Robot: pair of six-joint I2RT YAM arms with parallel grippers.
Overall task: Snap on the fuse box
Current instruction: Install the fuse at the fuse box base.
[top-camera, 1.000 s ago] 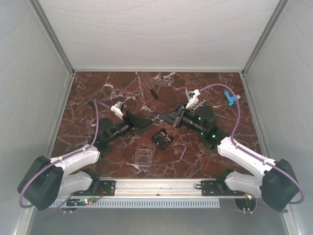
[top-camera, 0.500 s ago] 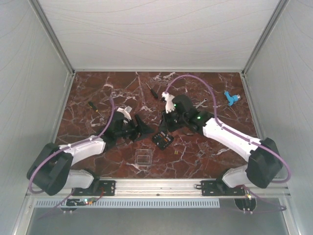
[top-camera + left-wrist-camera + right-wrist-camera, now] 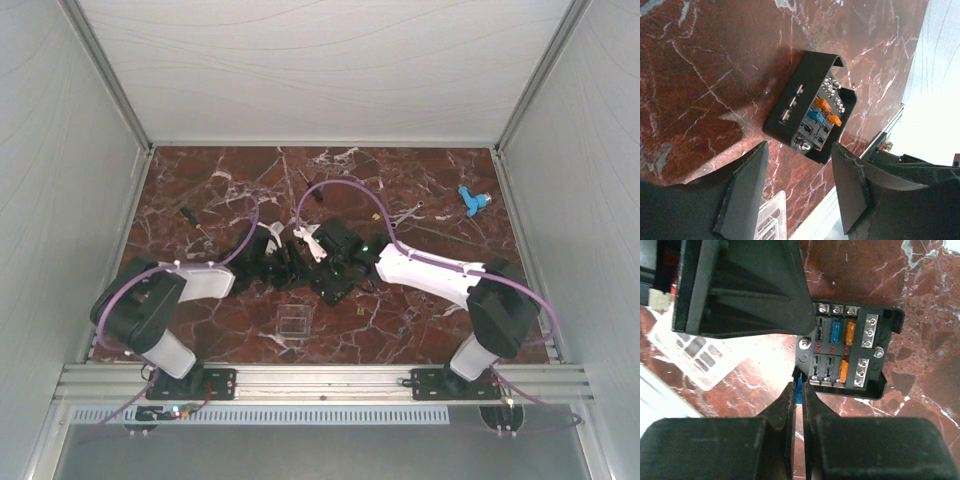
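The fuse box (image 3: 847, 352) is a small black square box lying face up on the marble table, with blue and orange fuses in its slots. It also shows in the left wrist view, fuse box (image 3: 810, 115), and half hidden under the arms from above, fuse box (image 3: 338, 287). My right gripper (image 3: 799, 385) is shut on a small blue fuse (image 3: 798, 391), its tip at the box's near left corner. My left gripper (image 3: 800, 147) is open, its fingers just short of the box's edge and holding nothing. From above, left gripper (image 3: 288, 266) and right gripper (image 3: 325, 268) meet at the box.
A clear square lid (image 3: 291, 324) lies nearer the front rail, also seen as clear lid (image 3: 695, 357). A black screwdriver (image 3: 313, 186) and a second screwdriver (image 3: 190, 216) lie at the back. A blue part (image 3: 470, 200) sits far right. A small yellow piece (image 3: 360, 311) lies near the box.
Both arms swung inward and now meet at the fuse box in the middle of the table. The left gripper's jaws stand wider apart than a second ago.
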